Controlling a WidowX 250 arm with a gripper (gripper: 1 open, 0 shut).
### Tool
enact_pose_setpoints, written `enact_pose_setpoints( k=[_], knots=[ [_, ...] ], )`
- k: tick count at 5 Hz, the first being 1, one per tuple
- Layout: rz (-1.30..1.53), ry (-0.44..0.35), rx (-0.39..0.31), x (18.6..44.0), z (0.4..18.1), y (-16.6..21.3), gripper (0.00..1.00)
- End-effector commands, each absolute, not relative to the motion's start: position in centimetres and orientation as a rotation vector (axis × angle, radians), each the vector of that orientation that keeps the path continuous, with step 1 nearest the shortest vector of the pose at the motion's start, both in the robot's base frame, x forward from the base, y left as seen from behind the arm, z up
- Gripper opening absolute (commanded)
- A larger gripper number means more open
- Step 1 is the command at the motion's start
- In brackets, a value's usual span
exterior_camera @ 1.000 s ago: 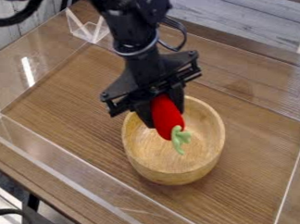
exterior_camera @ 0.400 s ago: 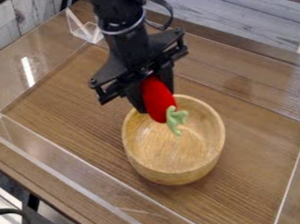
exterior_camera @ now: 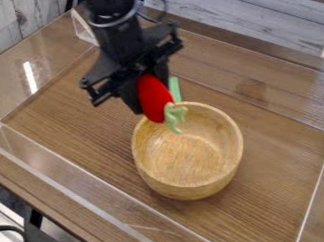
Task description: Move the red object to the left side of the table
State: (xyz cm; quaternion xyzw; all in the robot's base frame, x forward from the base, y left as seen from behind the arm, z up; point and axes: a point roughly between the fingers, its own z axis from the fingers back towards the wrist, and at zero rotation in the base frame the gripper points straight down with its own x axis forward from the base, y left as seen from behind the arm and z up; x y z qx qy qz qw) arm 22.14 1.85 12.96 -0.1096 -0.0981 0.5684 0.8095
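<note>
Item: red toy pepper (exterior_camera: 153, 96) — we judge it light, rigid, glossy-slick — gripper (exterior_camera: 148, 85) clamps its mid-body, green stem hanging.

The black robot arm descends from the upper left of the frame, wrist angled steeply downward. Its black gripper (exterior_camera: 150, 91) is clamped tight, fingers closed on something.
</note>
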Motion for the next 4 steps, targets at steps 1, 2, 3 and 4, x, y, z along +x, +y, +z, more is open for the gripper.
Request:
enact_pose_setpoints(
  k=[1, 2, 3, 4],
  knots=[
    [1.213, -0.265, -0.264, 22.8, 14.4, 4.3, 0.0],
    [1.203, -0.273, -0.258, 22.9, 14.0, 6.5, 0.0],
    [1.282, -0.289, -0.24, 22.6, 12.2, 8.0, 0.0],
    [1.356, -0.305, -0.217, 22.4, 10.4, 9.0, 0.0]
  ],
)
